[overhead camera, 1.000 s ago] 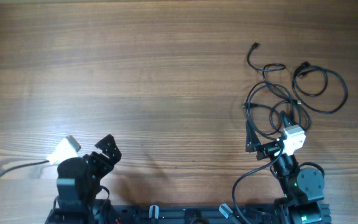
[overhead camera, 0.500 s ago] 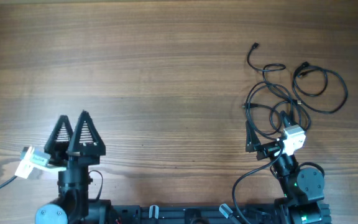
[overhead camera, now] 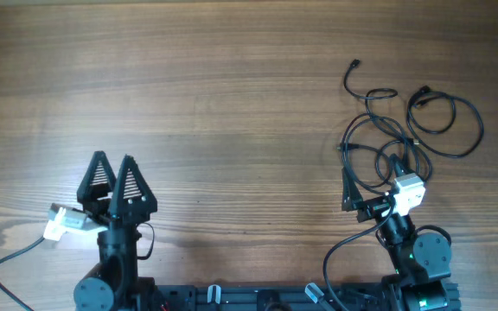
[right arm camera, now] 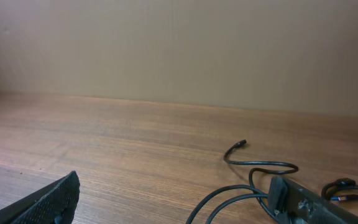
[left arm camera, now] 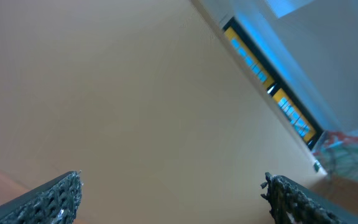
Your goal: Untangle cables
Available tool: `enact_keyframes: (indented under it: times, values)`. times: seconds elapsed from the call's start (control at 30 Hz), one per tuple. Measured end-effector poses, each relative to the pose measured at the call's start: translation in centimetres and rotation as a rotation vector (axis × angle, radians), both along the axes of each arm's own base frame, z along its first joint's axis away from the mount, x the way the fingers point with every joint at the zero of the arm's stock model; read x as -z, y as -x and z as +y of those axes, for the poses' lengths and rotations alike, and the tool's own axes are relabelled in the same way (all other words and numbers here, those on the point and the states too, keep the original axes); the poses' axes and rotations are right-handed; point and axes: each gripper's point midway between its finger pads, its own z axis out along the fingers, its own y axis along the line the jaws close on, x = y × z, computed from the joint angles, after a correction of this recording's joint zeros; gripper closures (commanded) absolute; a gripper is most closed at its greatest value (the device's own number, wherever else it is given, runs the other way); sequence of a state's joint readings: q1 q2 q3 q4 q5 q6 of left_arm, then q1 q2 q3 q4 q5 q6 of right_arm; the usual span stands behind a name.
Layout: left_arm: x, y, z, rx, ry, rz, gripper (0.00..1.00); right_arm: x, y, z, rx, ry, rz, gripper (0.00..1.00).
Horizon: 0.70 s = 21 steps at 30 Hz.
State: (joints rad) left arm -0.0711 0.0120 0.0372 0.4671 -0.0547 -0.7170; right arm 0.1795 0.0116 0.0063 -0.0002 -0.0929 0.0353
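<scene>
The cables [overhead camera: 382,93] are thin black cords in loose overlapping loops with small plug ends, at the right of the wooden table [overhead camera: 232,104]. My right gripper [overhead camera: 372,179] is open and well above the near edge of the loops, with nothing between its fingers. In the right wrist view the gripper [right arm camera: 174,186] is open. Cable loops [right arm camera: 253,163] run ahead of and under its right finger. My left gripper [overhead camera: 114,158] is at the near left, far from the cables. The left wrist view shows it open [left arm camera: 173,180], empty and facing a beige wall.
A white camera module [overhead camera: 66,220] with a grey wire hangs beside the left arm. The thick black arm wire [overhead camera: 340,250] curves beside the right arm base. The table's near edge holds the arm mounts [overhead camera: 266,298].
The left arm has unfolded and turned, raising its gripper to point up and away, then shifted slightly right. The right arm and the cables have not moved.
</scene>
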Motion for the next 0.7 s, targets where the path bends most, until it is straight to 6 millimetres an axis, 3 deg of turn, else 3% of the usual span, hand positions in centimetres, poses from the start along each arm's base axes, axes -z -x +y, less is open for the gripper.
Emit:
enact_keyframes:
  times: [0.17,0.37,0.7]
  values:
    - [5.1,-2.0,0.0,-0.006,-0.012,0.2,0.0,0.0,0.0,0.0,0.0,0.0,0.0,0.0]
    - [13.9,-3.0,0.8,-0.063,-0.037,0.554,0.0,0.0,0.0,0.0,0.0,0.0,0.0,0.0]
    - [14.2,-3.0,-0.6,-0.078,-0.519,0.541,0.0,0.0,0.0,0.0,0.0,0.0,0.0,0.0]
